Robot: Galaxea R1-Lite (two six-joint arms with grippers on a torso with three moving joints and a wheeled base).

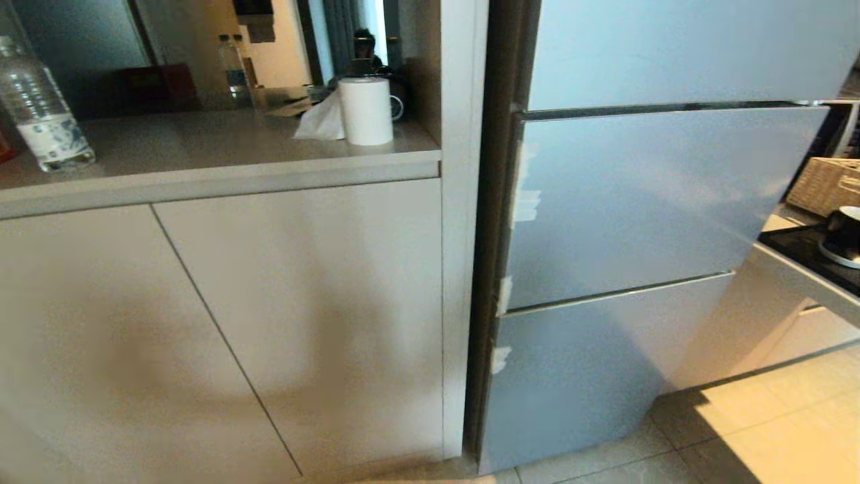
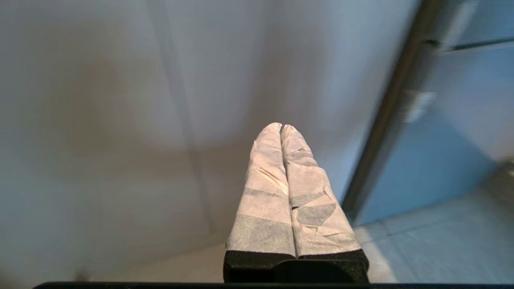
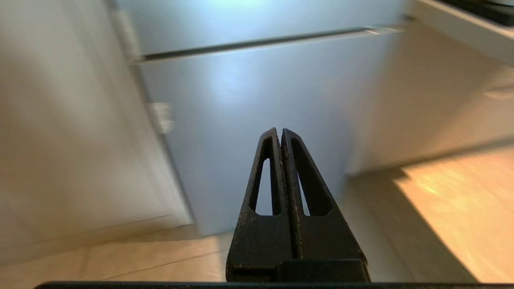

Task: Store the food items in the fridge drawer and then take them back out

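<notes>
While both arms are hanging low before the closed fridge (image 1: 638, 202), the left end effector (image 2: 281, 127) and right end effector (image 3: 280, 131) are pressing shut, holding nothing. Neither food nor drawer is showing, so everything seems left to do.

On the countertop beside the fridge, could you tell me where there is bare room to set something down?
The countertop is bare between the water bottle at its left end and the paper towel roll near the fridge. The back panel only reflects bottles and a red box.
</notes>
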